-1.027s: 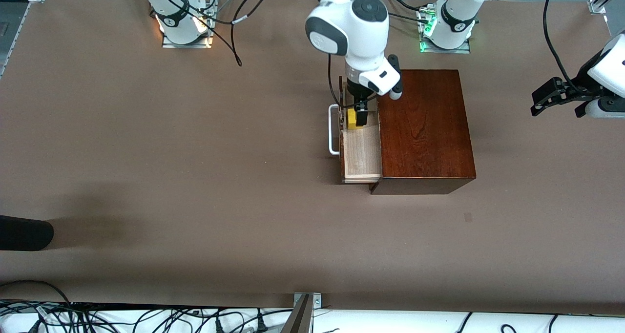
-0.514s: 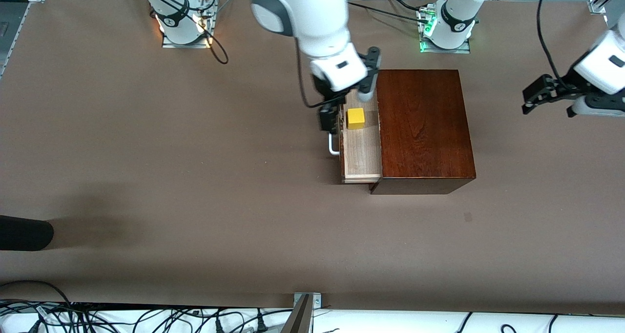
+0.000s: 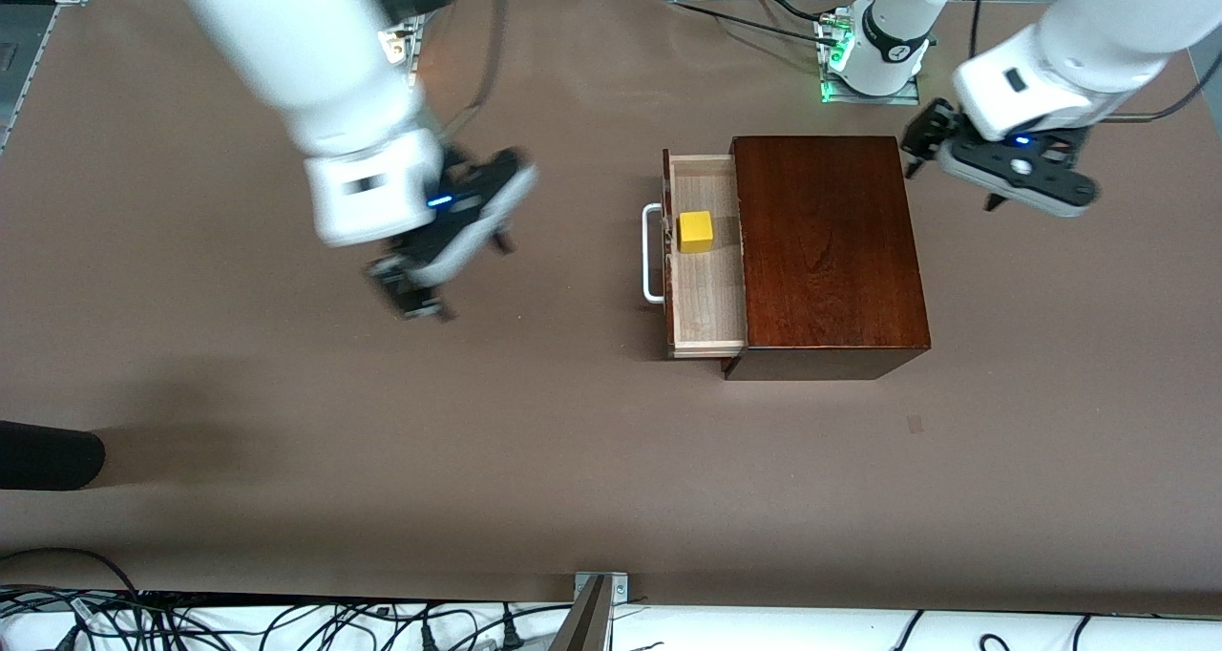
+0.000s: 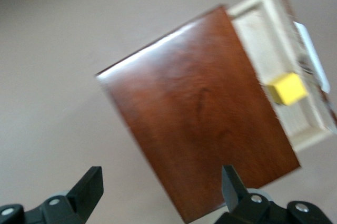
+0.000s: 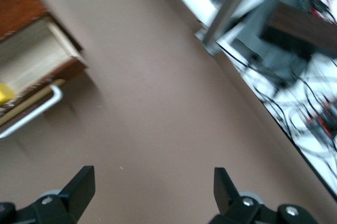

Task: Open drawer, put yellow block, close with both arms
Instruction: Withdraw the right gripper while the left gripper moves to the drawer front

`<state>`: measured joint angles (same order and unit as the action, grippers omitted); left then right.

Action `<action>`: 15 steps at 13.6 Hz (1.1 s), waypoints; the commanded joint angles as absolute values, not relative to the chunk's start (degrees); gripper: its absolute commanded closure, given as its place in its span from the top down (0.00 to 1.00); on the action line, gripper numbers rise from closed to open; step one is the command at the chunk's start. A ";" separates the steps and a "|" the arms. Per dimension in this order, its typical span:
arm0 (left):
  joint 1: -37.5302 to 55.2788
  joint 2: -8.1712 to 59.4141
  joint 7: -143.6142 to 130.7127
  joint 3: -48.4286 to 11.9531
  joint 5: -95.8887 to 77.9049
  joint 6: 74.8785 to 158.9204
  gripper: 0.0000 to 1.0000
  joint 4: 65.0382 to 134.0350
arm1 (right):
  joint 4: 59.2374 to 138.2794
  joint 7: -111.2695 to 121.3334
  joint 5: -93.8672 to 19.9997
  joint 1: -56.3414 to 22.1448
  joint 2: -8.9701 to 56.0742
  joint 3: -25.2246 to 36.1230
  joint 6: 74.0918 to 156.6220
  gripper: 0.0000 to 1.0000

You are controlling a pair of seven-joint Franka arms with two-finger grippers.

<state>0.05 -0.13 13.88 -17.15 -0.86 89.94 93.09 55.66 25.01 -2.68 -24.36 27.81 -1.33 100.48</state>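
Brown table (image 3: 286,498); block (image 3: 695,232) in open drawer (image 3: 707,298). My right gripper (image 3: 412,283) and left gripper (image 3: 955,169), both spread, empty. Closing probably needs a square push on handle (image 3: 652,254).

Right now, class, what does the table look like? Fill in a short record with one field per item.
drawer: pulled open, sticking out of the dark wooden box
yellow block: lying in the drawer, not held
handle: white bar on the drawer front, untouched
right claw: open, empty, over bare table
left claw: open, empty, above the box's edge at the left arm's end
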 commanded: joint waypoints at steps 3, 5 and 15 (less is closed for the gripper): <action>0.87 5.17 23.64 -25.65 -3.60 89.99 1.00 91.85 | 65.61 23.91 -8.61 -15.13 17.53 -1.32 95.18 1.00; 1.23 7.11 24.34 -29.42 -4.83 92.71 1.00 91.23 | 74.66 22.42 -8.61 -13.28 9.97 -1.06 95.54 1.00; 11.31 24.59 39.02 -37.44 9.36 115.12 1.00 91.05 | 91.23 13.19 -5.20 -12.74 -0.79 6.59 94.22 1.00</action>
